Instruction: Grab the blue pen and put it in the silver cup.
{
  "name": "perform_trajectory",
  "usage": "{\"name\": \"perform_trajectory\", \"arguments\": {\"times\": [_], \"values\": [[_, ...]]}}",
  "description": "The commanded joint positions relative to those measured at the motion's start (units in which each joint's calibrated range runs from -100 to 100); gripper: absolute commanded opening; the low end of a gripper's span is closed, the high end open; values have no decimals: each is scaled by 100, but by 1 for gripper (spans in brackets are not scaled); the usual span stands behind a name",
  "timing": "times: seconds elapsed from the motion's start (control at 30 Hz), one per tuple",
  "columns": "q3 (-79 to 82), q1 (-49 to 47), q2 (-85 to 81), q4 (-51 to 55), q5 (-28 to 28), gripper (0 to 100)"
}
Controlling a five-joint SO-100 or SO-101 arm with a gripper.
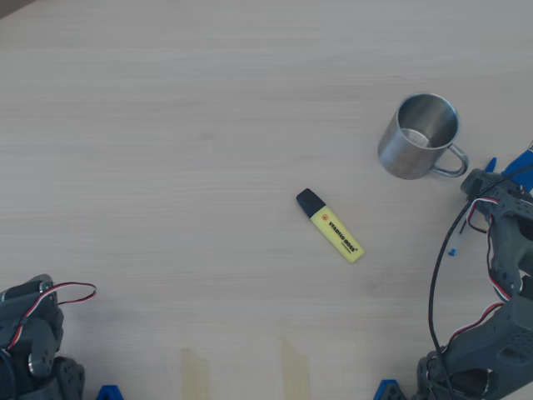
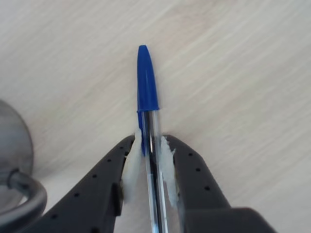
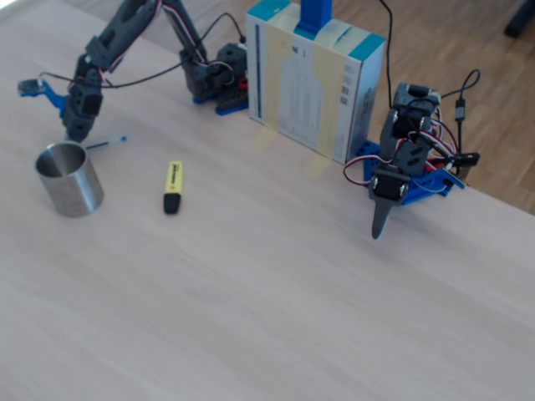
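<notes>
My gripper (image 2: 151, 141) is shut on the blue pen (image 2: 146, 82), its white pads pressing the clear barrel just below the blue cap, which points away over the table. In the fixed view the gripper (image 3: 80, 134) hangs just behind the silver cup (image 3: 68, 178), and the pen (image 3: 109, 142) sticks out to the right, low over the table. The cup's wall and handle (image 2: 19, 194) show at the wrist view's left edge. From overhead the upright cup (image 1: 420, 133) looks empty, and both ends of the pen peek out beside the arm (image 1: 504, 225).
A yellow highlighter (image 1: 331, 225) with a black cap lies on the table left of the arm; in the fixed view the highlighter (image 3: 173, 185) sits right of the cup. A second arm (image 3: 399, 167) stands at the right, and a tall box (image 3: 313, 83) stands at the back.
</notes>
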Motion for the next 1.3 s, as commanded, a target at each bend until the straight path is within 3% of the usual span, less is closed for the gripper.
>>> {"name": "perform_trajectory", "arguments": {"times": [0.0, 1.27], "values": [[21, -26, -17, 64, 36, 7], [30, -17, -109, 64, 36, 2]]}}
